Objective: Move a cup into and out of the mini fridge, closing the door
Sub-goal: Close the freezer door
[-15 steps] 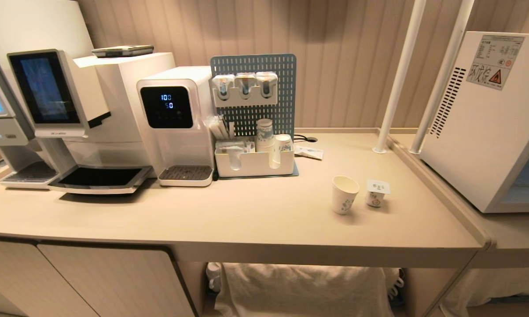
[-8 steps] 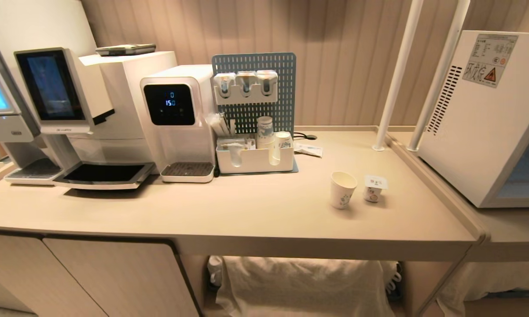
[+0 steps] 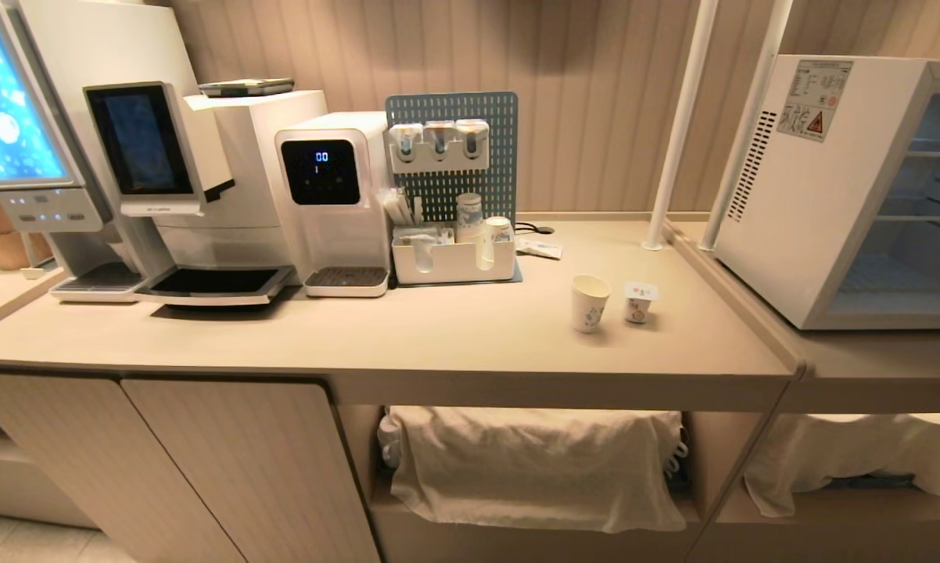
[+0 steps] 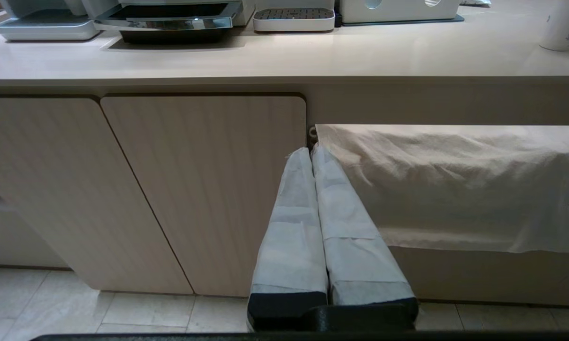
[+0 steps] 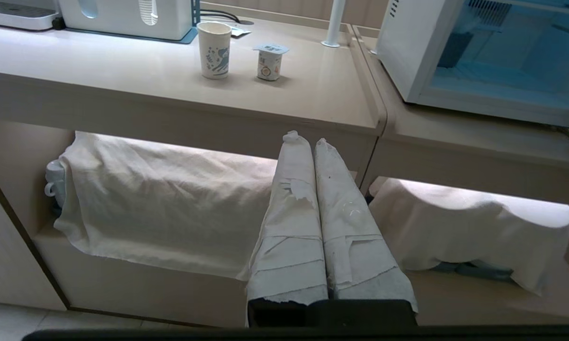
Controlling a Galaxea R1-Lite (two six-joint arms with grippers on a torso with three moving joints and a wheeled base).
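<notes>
Cup [image 3: 590, 303] stands upright on the counter [image 3: 454, 336], just beside a small foil-lidded tub [image 3: 640, 302] at its 3 o'clock, with bare counter all round the pair. At 2 o'clock from the cup, on the lower side counter, sits the mini fridge [image 3: 798, 195]; its inside with wire shelves shows from the front, and the door cannot be made out in any view, so it looks to be swung open out of sight. Neither arm shows in the head view. The left gripper [image 4: 311, 154] hangs low before the cupboard doors, its padded fingers pressed together on nothing. The right gripper [image 5: 303, 139] hangs below the counter's front lip, fingers likewise together and empty.

Nothing is grasped yet, so the task seems at its start. The next move would call for an arm, likely the right, to rise clear of the counter's front lip, part its fingers, and reach the cup from 6 o'clock without nudging the tub. Two white poles [image 3: 677, 125] at the cup's 1 o'clock and the raised edge between the counters [image 3: 732, 293] narrow the path to the fridge.
</notes>
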